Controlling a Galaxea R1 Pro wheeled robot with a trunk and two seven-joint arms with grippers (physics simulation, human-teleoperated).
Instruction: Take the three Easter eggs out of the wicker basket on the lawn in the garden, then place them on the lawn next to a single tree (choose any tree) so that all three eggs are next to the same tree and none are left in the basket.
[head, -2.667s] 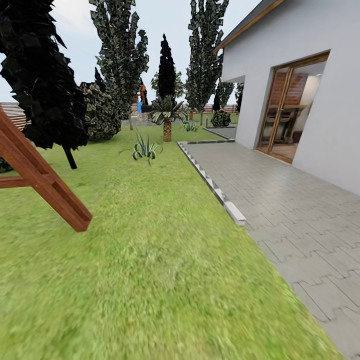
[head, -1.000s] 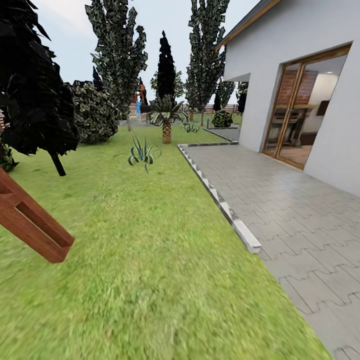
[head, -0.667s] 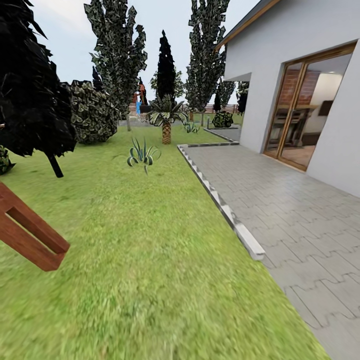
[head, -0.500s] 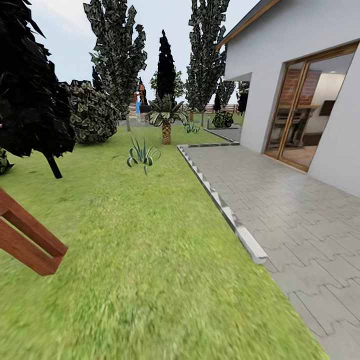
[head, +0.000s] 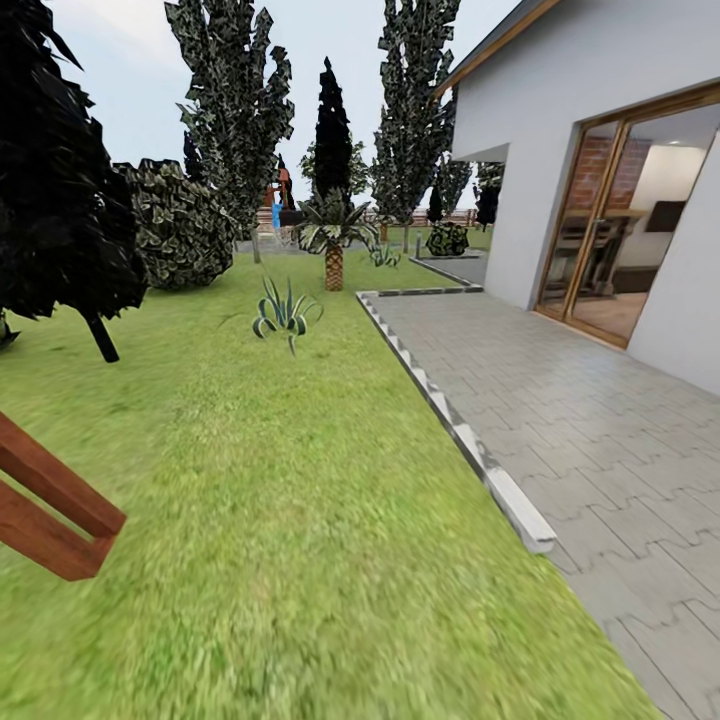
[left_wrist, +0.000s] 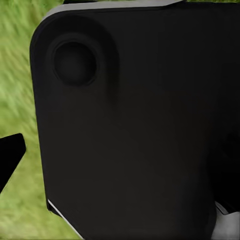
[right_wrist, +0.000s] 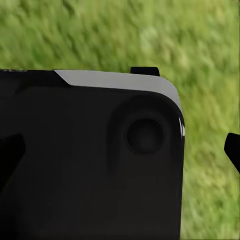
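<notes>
Looking down past each end effector we see only blurred lawn (head: 300, 520) beneath dark housings; we cannot tell whether either is apart or together.

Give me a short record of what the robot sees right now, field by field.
place: garden beside a white house
ground ahead: lawn, with a grey paved patio to its right
border: pale kerb stones between grass and paving
plants: spiky plant, short palm, round bush, narrow dark conifers
near left: slanted wooden beams
house opening: glass door with a wooden frame
wrist views: dark robot casing over blurred grass
</notes>
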